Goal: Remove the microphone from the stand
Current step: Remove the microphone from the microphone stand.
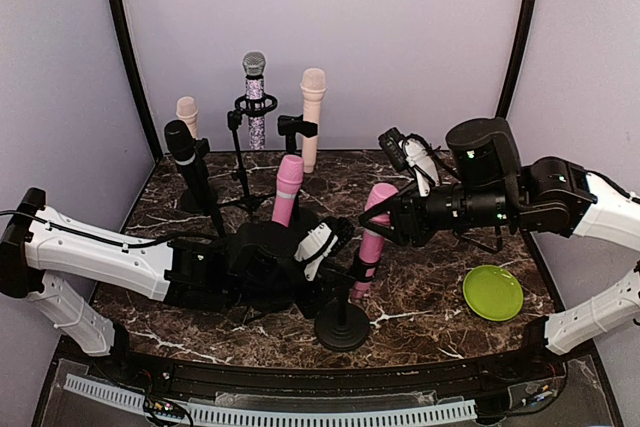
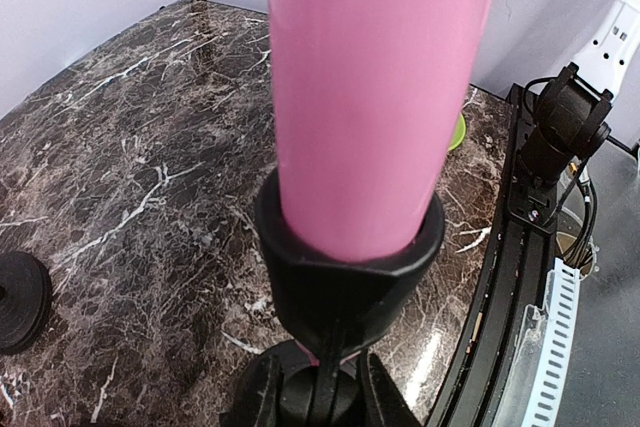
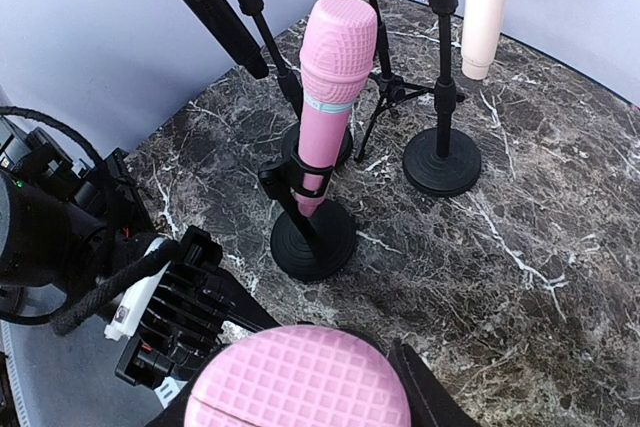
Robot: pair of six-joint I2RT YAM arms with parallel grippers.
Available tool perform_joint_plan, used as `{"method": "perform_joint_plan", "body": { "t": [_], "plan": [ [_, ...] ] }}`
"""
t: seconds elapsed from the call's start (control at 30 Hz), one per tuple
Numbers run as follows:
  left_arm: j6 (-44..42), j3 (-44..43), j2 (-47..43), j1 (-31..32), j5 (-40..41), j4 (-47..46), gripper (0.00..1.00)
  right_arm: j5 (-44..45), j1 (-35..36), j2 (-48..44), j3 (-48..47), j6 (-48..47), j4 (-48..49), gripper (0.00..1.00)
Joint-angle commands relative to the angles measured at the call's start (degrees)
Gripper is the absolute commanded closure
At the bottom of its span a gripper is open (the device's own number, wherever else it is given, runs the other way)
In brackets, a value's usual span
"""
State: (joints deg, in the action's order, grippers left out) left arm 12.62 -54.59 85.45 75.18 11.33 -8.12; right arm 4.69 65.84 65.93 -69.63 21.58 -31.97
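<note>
The marble table carries two arms, six microphones and one plate. The left arm lies low across the near left of the table and reaches right. The right arm enters from the right edge and reaches left, so both meet near the centre. The six microphones stand upright or slightly tilted in stands. There are two pink ones, one black microphone at the left, one glitter microphone at the far centre on a tripod, one cream microphone just to its right, and one small beige microphone at the far left, whose stand is mostly hidden. The near pink microphone sits seated in the black clip of its stand, near centre, on a round base. The second pink microphone stands just to its far left. One green plate lies at the near right, well apart from the stands. The left gripper is narrowed onto the stand's stem just below the clip, with a finger on each side. The right gripper is clamped on the head of the near pink microphone.
</note>
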Motion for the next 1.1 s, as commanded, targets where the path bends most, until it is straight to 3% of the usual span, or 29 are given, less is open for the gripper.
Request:
{"method": "perform_joint_plan", "body": {
  "t": [0.0, 0.27, 0.7, 1.07],
  "plan": [
    [0.8, 1.8, 1.3, -0.2, -1.9, 4.5, 1.00, -2.4, 0.0, -3.0, -1.2, 1.2, 7.7, 0.82],
    [0.5, 1.8, 1.8, -0.4, -2.0, 4.8, 1.00, 0.3, 0.1, -0.3, -1.7, 5.5, 8.1, 0.82],
    [0.0, 1.6, 2.2, -0.5, -2.1, 5.0, 1.00, 14.9, -0.5, 3.1, -6.4, 15.7, 1.2, 0.82],
    [-0.1, 2.3, 1.7, -0.5, -2.1, 4.5, 1.00, 10.7, -1.3, 0.1, -5.6, 11.4, 4.6, 0.82]
  ]
}}
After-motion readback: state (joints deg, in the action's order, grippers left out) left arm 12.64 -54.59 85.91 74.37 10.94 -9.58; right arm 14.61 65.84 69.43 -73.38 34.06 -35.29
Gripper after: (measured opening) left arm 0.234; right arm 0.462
